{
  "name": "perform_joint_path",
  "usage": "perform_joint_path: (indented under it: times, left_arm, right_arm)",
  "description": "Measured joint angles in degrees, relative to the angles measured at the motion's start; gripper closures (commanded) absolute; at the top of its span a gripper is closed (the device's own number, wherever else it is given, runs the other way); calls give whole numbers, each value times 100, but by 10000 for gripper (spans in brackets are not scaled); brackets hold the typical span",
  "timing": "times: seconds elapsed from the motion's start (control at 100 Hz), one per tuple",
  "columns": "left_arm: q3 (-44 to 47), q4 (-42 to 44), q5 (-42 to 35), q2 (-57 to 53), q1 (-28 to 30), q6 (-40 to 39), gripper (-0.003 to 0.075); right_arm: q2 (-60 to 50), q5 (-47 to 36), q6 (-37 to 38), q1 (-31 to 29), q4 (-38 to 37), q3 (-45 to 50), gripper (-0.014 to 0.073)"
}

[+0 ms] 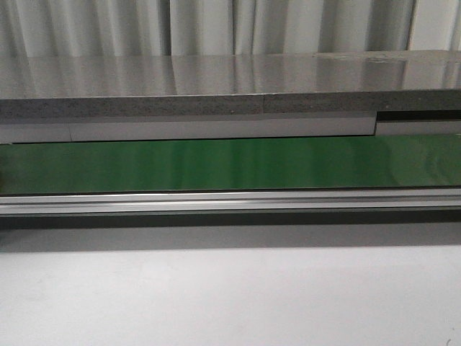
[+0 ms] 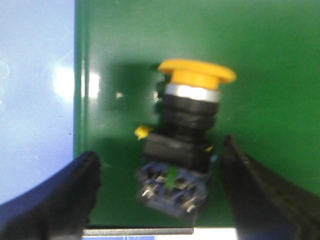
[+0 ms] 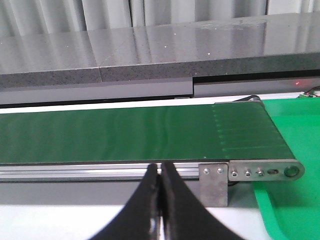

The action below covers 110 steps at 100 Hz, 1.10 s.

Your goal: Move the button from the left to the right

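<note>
Spread wide, left fingers [image 2: 60, 195] flank the button [image 2: 182, 137] lying on the green belt [image 2: 270, 40]; right fingers [image 3: 150, 200] pressed together near a green tray [image 3: 295, 200].

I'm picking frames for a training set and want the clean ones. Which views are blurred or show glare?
Left wrist view: soft focus, the button and the open left claw smeared, white glare beside the green belt. Front view: slightly hazy, pale streaks reflected on the belt. Right wrist view: sharpest; shut right claw blurred.
</note>
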Motion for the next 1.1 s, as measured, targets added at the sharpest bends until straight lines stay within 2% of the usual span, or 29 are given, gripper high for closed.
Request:
perform_joint_path:
  times: [0.37, 0.73, 0.89, 1.1]
  left_arm:
    - [0, -88, 167, -98, -9, 9, 106]
    - [57, -112, 112, -1267, -452, 94, 112]
    - [489, -124, -273, -2042, -833, 230, 112]
    - [1650, -188, -1225, -3415, -1203, 276, 112]
  right_arm:
    - [0, 0, 0, 0, 0, 0, 661]
    - [0, 0, 0, 0, 0, 0, 661]
    - [0, 0, 0, 0, 0, 0, 661]
    - [0, 0, 0, 0, 0, 0, 661]
